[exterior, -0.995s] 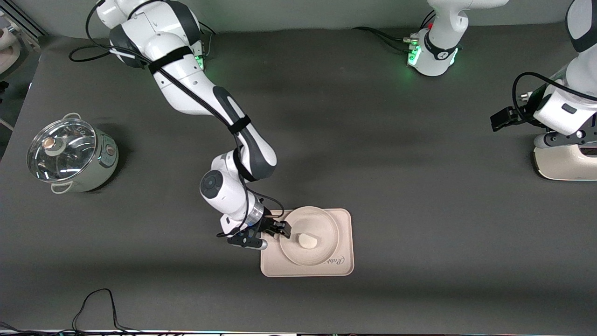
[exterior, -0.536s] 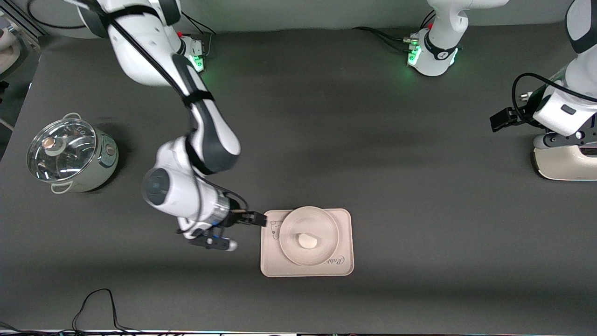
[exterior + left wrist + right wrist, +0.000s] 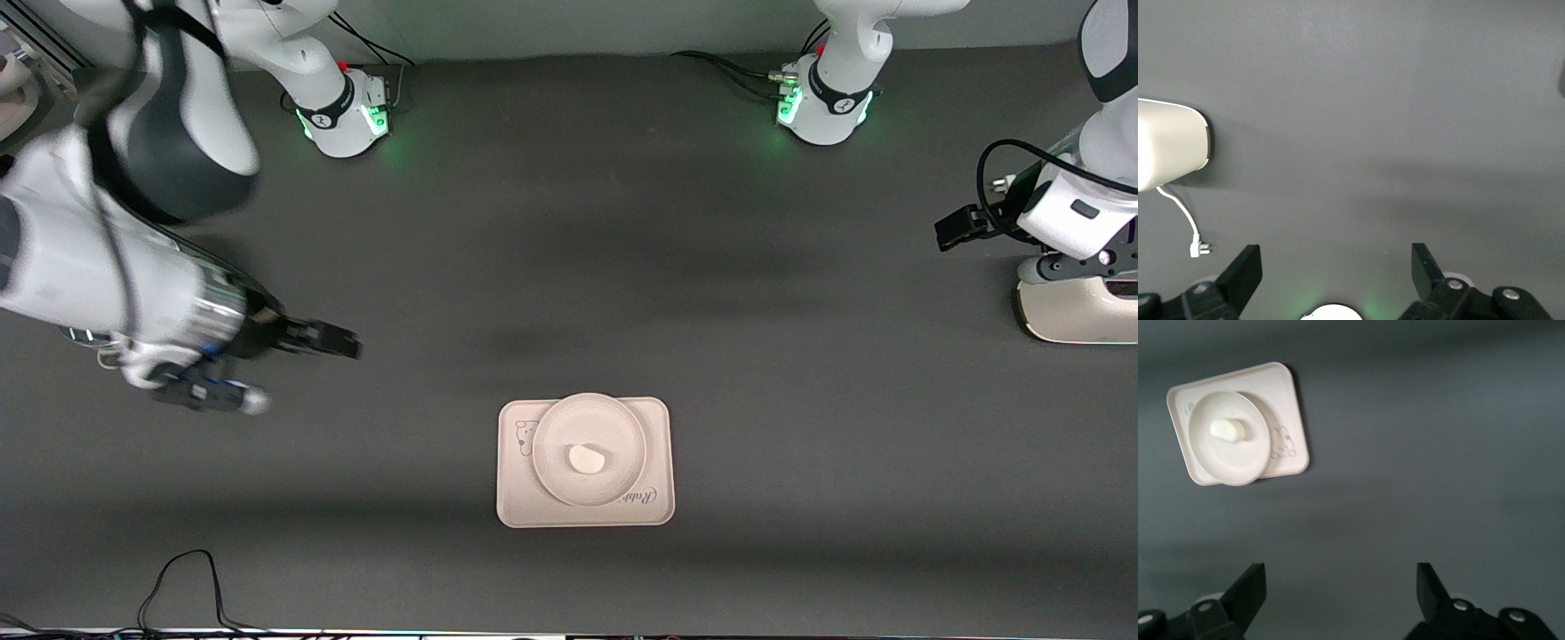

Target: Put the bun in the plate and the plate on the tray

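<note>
Moved since a second ago: right arm, up and away from the tray toward its own end of the table, the pot seen there earlier now hidden under it. Plate, bun and tray unshifted.

Across the front view from its left edge: right gripper high over bare mat at the right arm's end, jaws spread wide, holding nothing. Same wide spread in the right wrist view, nothing between the fingers.

Next, near the middle: tray flat on the mat, nearer the front camera than both bases. Plate resting on the tray, covering most of it, rabbit drawing and script still peeking out at its edges. Bun lying in the plate, a little off centre.

Judged from this: both steps done, bun in plate and plate on tray. Next is likely the pot, where the arm is heading.

Last, at the left arm's end: left gripper waiting, jaws wide and empty, over mat beside a cream appliance with a white cord.

Surface: dark grey matte mat, a black cable looping in at the near edge. Bases lit green along the top, pale wall above them.
</note>
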Available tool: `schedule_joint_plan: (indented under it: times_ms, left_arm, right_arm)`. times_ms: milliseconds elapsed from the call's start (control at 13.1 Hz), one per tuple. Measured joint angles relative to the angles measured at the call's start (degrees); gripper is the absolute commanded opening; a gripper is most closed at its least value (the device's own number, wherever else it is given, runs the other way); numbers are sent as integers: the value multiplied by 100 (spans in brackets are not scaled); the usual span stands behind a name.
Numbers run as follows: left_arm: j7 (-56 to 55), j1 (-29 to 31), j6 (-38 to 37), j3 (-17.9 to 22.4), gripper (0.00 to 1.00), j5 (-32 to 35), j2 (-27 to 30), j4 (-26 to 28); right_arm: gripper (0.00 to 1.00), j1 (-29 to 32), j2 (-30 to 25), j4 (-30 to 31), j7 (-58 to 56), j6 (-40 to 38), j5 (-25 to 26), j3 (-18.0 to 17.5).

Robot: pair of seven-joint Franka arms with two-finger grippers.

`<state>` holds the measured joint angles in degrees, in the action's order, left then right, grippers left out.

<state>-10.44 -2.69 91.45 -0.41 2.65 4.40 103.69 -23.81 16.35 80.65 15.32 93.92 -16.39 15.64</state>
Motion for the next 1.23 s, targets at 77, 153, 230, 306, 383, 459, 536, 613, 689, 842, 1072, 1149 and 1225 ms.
schedule_joint_plan:
  times_ms: [77, 153, 230, 306, 383, 459, 536, 613, 689, 842, 1072, 1149, 1225]
  left_arm:
    - [0, 0, 0, 0, 100, 0, 0, 0]
    - [0, 0, 0, 0, 100, 0, 0, 0]
    - [0, 0, 1, 0, 100, 0, 0, 0]
    - [0, 0, 0, -2, 100, 0, -1, 0]
    - [0, 0, 1, -4, 100, 0, -1, 0]
    - [0, 0, 4, -8, 100, -1, -1, 0]
    - [0, -1, 8, -12, 100, -2, -6, 0]
    - [0, -3, 13, -18, 100, -6, -16, 0]
    - [0, -4, 19, -27, 100, -13, -26, 0]
    - [0, -4, 20, -40, 100, -18, -47, 1]
    - [3, -4, 26, -44, 100, -23, -55, -3]
    - [3, -2, 45, -43, 100, -61, -54, -21]
    - [3, 3, 51, -29, 100, -185, -54, -67]
  right_arm:
    - [100, 377, -399, 302, -152, -70, 316, -344]
    - [100, 767, -746, 567, -298, -162, 566, -701]
    - [100, 1044, -1015, 758, -442, -300, 753, -930]
    - [100, 1192, -1205, 891, -589, -367, 938, -1019]
    - [100, 1260, -1312, 959, -757, -407, 1123, -1025]
    - [100, 1330, -1358, 1002, -943, -413, 1275, -1009]
    - [100, 1395, -1361, 1017, -1124, -413, 1366, -943]
    - [100, 1430, -1359, 1030, -1294, -413, 1414, -813]
    - [100, 1452, -1359, 1046, -1437, -413, 1425, -670]
    - [100, 1473, -1359, 1070, -1558, -418, 1428, -503]
    - [100, 1465, -1389, 1071, -1563, -465, 1581, -492]
    - [100, 1463, -1410, 1072, -1563, -488, 1605, -493]
    - [100, 1463, -1426, 1071, -1563, -499, 1612, -493]
